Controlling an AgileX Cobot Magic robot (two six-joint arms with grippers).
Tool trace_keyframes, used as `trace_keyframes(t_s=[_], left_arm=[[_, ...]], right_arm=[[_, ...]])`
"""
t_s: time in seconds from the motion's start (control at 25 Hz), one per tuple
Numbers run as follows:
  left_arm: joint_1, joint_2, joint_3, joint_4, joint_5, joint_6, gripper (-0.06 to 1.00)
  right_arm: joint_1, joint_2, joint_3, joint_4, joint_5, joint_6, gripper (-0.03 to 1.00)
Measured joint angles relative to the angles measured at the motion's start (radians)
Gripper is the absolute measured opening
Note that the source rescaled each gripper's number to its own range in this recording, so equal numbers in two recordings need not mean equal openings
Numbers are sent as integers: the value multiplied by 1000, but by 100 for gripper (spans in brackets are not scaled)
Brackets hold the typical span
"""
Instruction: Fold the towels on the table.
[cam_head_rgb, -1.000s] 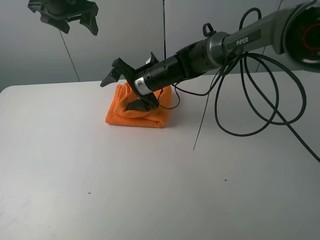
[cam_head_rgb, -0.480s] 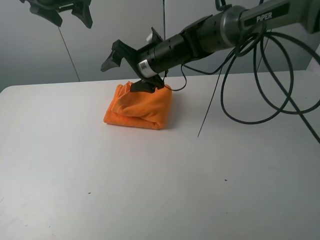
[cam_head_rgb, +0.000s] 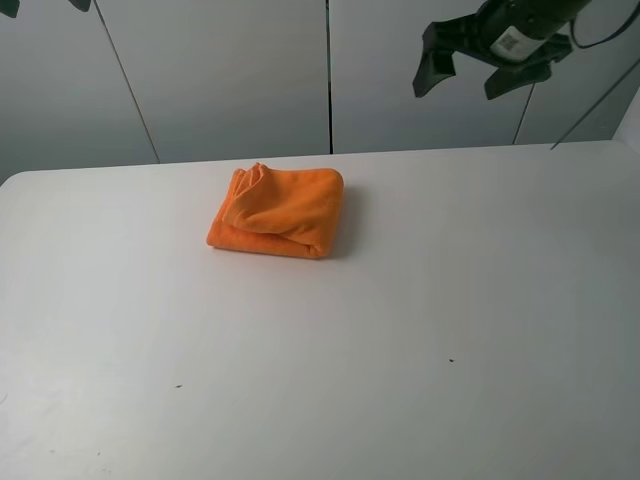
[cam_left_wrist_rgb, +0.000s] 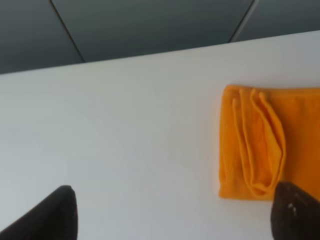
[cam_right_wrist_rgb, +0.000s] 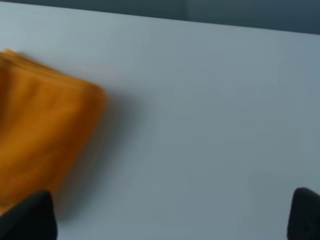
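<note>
Towel lay folded on table. Right gripper hung high, well clear of towel, jaws apart; left gripper likewise spread. Risk: loosely stacked upper layers could spring open unpressed.

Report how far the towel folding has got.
Done, by the look of it: the orange towel lies on the white table as a compact bundle of several layers, its stacked edges visible in the left wrist view. In hand: nothing. The right gripper is open, raised above the table's far right, and the left gripper is open and clear of the cloth. Left: at most a tidy-up, since the top layer looks slightly rumpled.
</note>
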Motion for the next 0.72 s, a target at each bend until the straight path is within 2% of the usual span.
trace_keyframes(t_s=[0.12,0.2,0.52,0.72], left_arm=[[34,-151,166,0,-44,4,100],[39,-277,297,7,-94,4,100],[39,-780,739,22,-187,-1,100],[39,-1079,943,34,-184,-11,100]], right_arm=[[-79,-202,154,-82,20,36,100],[-101,-366,262,-121,24,49,100],[-105,-973,596,-206,59,87,100],[-105,-1319,688,-232,142,87,100]])
